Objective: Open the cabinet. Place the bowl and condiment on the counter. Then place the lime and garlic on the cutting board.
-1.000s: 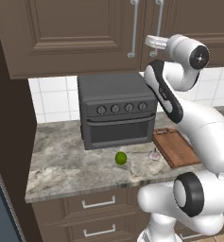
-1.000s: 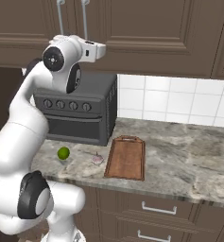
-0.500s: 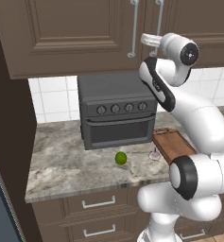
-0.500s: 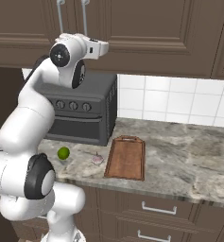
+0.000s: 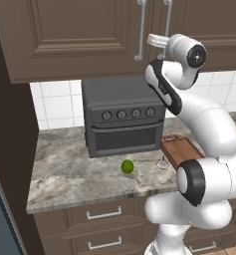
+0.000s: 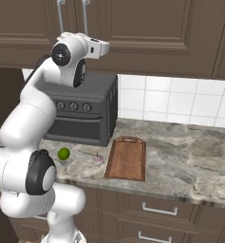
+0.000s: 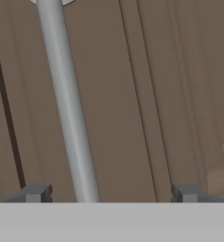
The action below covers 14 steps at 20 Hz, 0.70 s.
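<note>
The dark brown cabinet (image 5: 79, 30) (image 6: 156, 33) (image 7: 170, 94) hangs shut above the counter (image 5: 64, 169) (image 6: 190, 152). My gripper (image 5: 154, 40) (image 6: 106, 46) (image 7: 111, 194) is raised against its door and open. In the hand view a silver bar handle (image 7: 68, 108) runs between the two fingertips, nearer the left one (image 7: 35, 193), untouched. The lime (image 5: 127, 166) (image 6: 63, 153) and the garlic (image 5: 162, 163) (image 6: 98, 160) lie on the counter beside the cutting board (image 5: 181, 152) (image 6: 128, 158). The bowl and condiment are out of view.
A dark toaster oven (image 5: 119, 117) (image 6: 83, 111) stands on the counter under the cabinet, right behind the lime. Drawers with short silver handles (image 5: 103, 215) (image 6: 156, 209) run below the counter edge. A white tiled wall (image 6: 180, 102) backs the counter.
The arm has stretched up and forward, bringing the hand closer to the cabinet door handle. The jaws stayed wide. Nothing on the counter moved.
</note>
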Motion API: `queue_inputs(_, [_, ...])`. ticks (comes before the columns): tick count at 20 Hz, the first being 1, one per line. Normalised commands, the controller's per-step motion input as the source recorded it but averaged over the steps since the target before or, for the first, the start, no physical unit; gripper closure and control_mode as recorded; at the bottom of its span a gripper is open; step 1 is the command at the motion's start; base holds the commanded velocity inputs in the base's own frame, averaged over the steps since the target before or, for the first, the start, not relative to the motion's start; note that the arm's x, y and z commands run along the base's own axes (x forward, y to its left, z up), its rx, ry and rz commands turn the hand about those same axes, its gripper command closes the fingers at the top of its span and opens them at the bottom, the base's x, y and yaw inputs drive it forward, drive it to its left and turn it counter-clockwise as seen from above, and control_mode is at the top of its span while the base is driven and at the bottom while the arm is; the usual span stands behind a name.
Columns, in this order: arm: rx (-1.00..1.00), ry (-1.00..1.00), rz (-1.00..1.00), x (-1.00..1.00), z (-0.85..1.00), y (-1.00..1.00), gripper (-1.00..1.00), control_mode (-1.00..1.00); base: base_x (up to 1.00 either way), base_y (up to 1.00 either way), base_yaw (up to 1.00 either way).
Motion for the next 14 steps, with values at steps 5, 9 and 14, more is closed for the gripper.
queue_inputs(5, [-0.02, 0.00, 0.00, 0.18, -0.06, 0.01, 1.00, -1.00, 0.00, 0.00, 0.00])
queue_inputs(9, [0.00, 0.01, 0.00, 0.00, 0.00, 0.00, 1.00, -1.00, 0.00, 0.00, 0.00])
queue_inputs(14, [0.00, 0.04, 0.00, 0.00, 0.13, -0.06, 1.00, -1.00, 0.00, 0.00, 0.00])
